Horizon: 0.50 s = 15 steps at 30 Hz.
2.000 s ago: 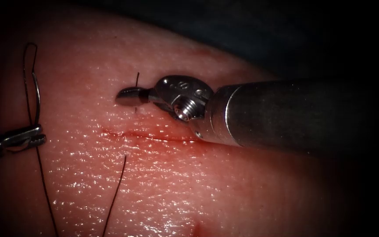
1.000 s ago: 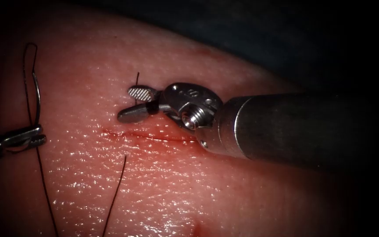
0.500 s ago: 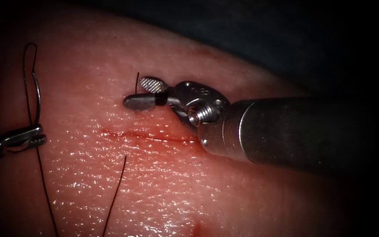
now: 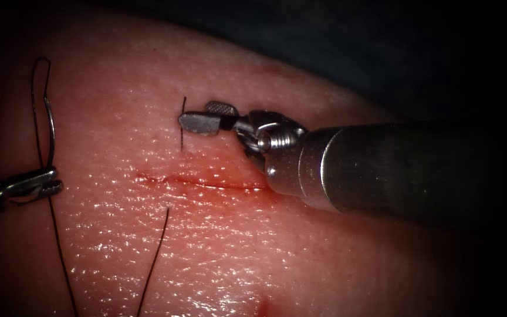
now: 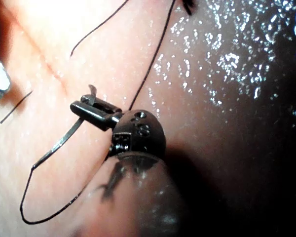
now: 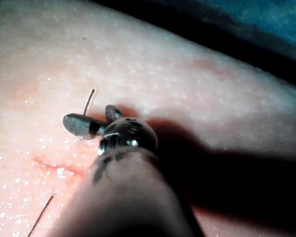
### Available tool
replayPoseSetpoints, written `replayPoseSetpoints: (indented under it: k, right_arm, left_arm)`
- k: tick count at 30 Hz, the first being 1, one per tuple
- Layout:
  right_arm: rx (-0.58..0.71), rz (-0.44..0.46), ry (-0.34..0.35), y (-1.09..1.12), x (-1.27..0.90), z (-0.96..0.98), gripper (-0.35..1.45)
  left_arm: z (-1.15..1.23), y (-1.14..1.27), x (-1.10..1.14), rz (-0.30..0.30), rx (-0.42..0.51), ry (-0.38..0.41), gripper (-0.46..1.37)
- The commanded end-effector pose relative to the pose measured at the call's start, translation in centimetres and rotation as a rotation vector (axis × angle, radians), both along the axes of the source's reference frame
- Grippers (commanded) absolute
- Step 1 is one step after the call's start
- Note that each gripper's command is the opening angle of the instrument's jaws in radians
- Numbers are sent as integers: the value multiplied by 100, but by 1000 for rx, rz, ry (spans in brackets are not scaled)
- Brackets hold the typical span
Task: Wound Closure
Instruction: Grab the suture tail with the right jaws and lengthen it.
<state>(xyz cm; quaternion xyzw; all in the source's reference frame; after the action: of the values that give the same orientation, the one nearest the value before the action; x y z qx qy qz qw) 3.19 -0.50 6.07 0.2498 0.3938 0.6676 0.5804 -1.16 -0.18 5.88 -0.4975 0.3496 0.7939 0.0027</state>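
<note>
The tissue (image 4: 218, 252) has a short cut (image 4: 200, 183) with red fluid along it. At the far left, well left of the cut, my left tool (image 4: 30, 183) is shut on the curved needle (image 4: 50, 126) near one end. The needle is out of the tissue, and thread (image 4: 35, 76) loops from its other end. The left wrist view shows the same grip (image 5: 91, 108) on the needle (image 5: 59, 143). My right tool (image 4: 198, 114) stands open, holding nothing, just right of a short thread end (image 4: 183, 120) standing up from the tissue above the cut. Its open jaws also show in the right wrist view (image 6: 91, 121).
A second loose thread end (image 4: 156, 258) lies on the tissue below the cut. The long thread (image 4: 60, 252) runs down from the left tool. The right tool's thick shaft (image 4: 394, 170) covers the cut's right end. The tissue falls away into dark at the back.
The right tool's jaws, shut at the short thread end two seconds ago, have opened and drawn back to the right and slightly up. The left tool and needle have not moved.
</note>
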Motion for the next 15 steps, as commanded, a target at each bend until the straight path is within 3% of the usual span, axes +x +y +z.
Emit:
replayPoseSetpoints:
  k: [1,15]
  right_arm:
    - [3,-8,2,0,1,2,127]
    - [31,-17,20,7,27,20,126]
  left_arm:
    - [0,0,0,5,2,1,-35]
    - [0,0,0,6,2,0,-35]
